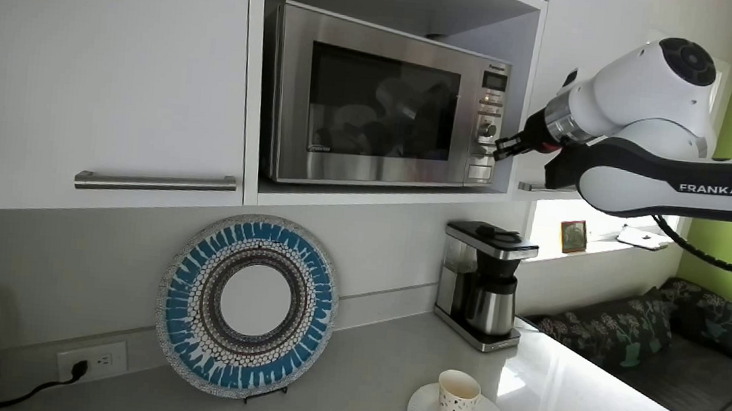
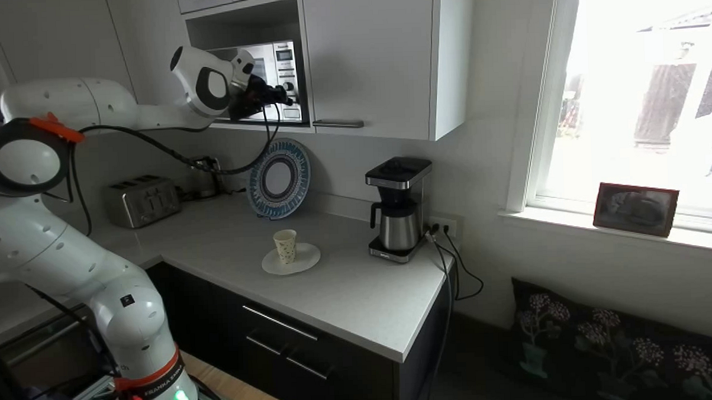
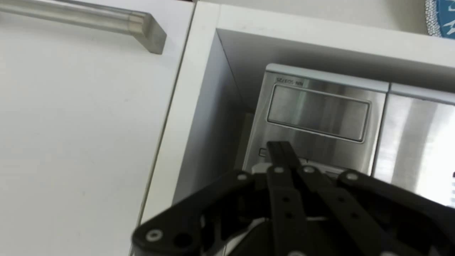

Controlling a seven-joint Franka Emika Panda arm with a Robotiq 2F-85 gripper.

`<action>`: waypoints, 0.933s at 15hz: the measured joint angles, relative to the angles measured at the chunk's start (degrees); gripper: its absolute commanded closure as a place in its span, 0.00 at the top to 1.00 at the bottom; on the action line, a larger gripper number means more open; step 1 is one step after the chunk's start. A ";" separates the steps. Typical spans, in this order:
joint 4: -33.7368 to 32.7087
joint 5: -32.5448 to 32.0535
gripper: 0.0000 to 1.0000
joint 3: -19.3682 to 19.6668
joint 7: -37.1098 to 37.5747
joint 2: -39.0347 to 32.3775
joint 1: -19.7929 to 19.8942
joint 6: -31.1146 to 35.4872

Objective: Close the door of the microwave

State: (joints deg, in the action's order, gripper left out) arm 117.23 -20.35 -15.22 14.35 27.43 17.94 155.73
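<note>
In an exterior view, the microwave door [image 1: 375,103] is on the front of the stainless-steel Panasonic microwave [image 1: 391,102], inside a white cabinet niche [image 1: 379,201]. The door looks flush with the control panel [image 1: 489,120], so I judge it closed. I suppose it is stiff, of medium weight and hinged; its dark glass [image 1: 385,104] may be slippery and could break. I see no handle on it, therefore I would not grasp it, but rather push on the steel frame [image 1: 463,121] next to the panel. The gripper [image 1: 502,148] is near the outer edge of the panel.

In an exterior view, the robot's wrist [image 2: 204,81] hides a large part of the door, and the gripper appears before the control panel. If it touches, I cannot tell.

In the wrist view, the fingers [image 3: 280,181] are pressed together, with nothing visible between them. Their tips are in front of the panel, near the wide rectangular button [image 3: 318,113]. This is probably the door release, so pushing there could be a mistake. Contact is not clear here either.
</note>
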 measured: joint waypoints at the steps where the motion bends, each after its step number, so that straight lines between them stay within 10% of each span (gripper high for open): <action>1: 0.00 0.00 0.00 0.07 0.02 -0.11 0.00 0.00; 14: -0.05 0.00 0.00 1.07 0.21 -1.88 -1.15 3.13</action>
State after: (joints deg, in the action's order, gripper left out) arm 117.18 -20.34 -14.15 14.56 25.54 16.78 158.87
